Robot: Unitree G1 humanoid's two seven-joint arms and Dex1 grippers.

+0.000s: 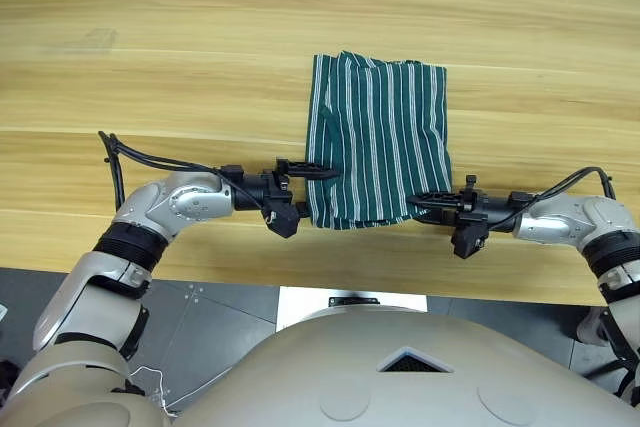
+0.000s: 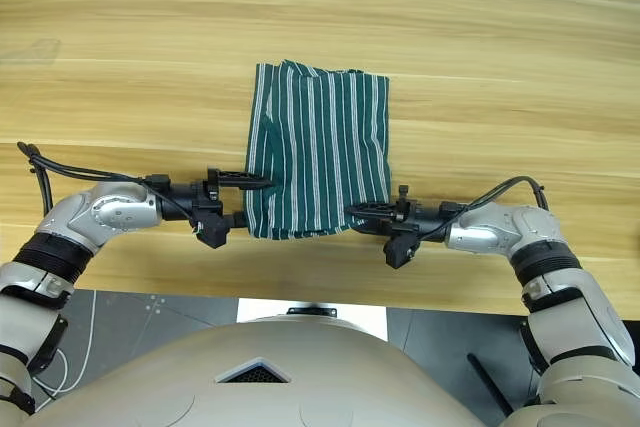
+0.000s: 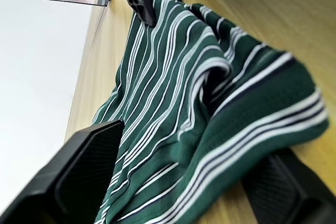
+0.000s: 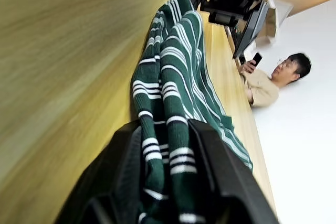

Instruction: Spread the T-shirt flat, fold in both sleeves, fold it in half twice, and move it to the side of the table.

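Lying on the table (image 1: 150, 67) as a striped green rectangle, the shirt (image 1: 380, 137) shows no loose sleeve, and its outline is short for a full-length garment. Judgement: the sleeves and the first half-fold are done, and the second half-fold is in hand.

The left gripper (image 1: 325, 171) sits at the shirt's near left corner, its fingers (image 3: 89, 166) on either side of a thick bunch of hem but not yet pinching it. The right gripper (image 1: 420, 200) sits at the shirt's near right corner, clamped tight on the stacked layers, as the right wrist view shows plainly.

Next move, as judged: draw the near right corner outward to the right with the right gripper and let it go. The left gripper has a bulkier bunch between its fingers than the right.

Not verifiable: the number of layers; the tucked sleeves, which are inside the fold; and the near hem under both grippers. The shirt's far left corner looks slightly rumpled, cause unclear.
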